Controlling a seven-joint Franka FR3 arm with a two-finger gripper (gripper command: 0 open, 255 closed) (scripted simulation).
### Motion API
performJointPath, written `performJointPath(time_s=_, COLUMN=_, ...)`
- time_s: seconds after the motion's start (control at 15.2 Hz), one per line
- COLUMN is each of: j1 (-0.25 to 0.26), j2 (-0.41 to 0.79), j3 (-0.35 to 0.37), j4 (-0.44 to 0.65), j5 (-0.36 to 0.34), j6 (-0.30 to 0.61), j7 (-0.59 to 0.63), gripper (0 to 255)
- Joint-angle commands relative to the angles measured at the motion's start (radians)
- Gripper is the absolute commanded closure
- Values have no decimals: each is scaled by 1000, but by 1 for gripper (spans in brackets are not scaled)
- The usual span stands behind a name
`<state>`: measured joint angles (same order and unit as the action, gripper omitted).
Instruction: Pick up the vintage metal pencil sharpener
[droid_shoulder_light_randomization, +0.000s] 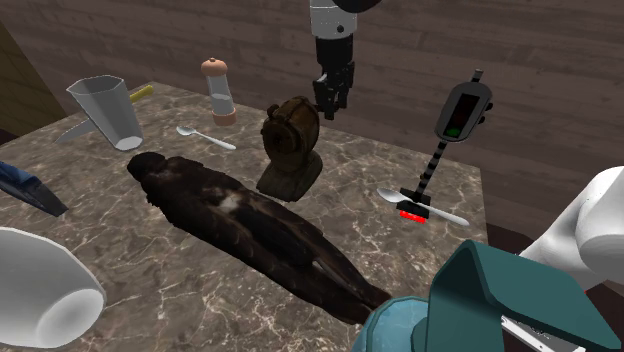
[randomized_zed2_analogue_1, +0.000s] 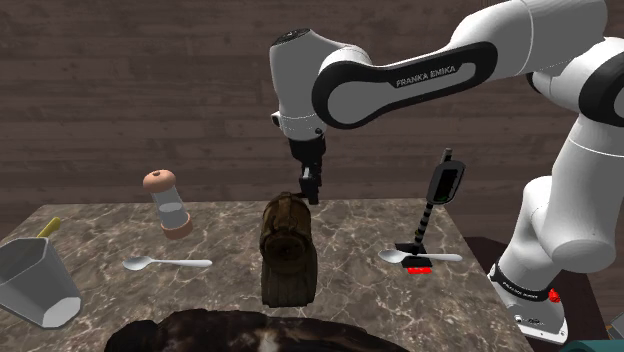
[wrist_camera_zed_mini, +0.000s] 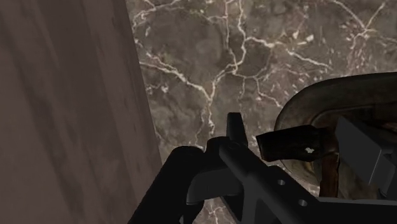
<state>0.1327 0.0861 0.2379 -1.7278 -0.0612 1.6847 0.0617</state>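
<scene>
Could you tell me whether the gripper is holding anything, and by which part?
Nothing is held: the open gripper hovers just above the sharpener, which stands on the table.

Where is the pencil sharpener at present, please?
Mid-table in the shoulder view, the brown pencil sharpener stands beyond the dark furry figure, right beside the gripper.

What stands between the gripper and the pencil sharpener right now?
Nothing visible. The open gripper hangs just above the brown pencil sharpener, with only air between. The spoon and grinder lie off to the shoulder view's left.

Home interior: wood-plank wall (randomized_zed2_analogue_1: 120, 90), marble table (droid_shoulder_light_randomization: 150, 285) bearing spoon (randomized_zed2_analogue_1: 165, 263), shaker (randomized_zed2_analogue_1: 170, 203), measuring jug (droid_shoulder_light_randomization: 108, 110).
</scene>
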Motion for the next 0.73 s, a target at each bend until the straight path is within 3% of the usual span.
performJointPath(time_s=0.0, j1=0, j2=-1, j3=0, j4=-4, j5=0, j6=3, j7=0, gripper=255)
performJointPath(time_s=0.66, j1=0, j2=1, j3=0, j4=25, j5=0, j6=-24, j7=-1, gripper=255)
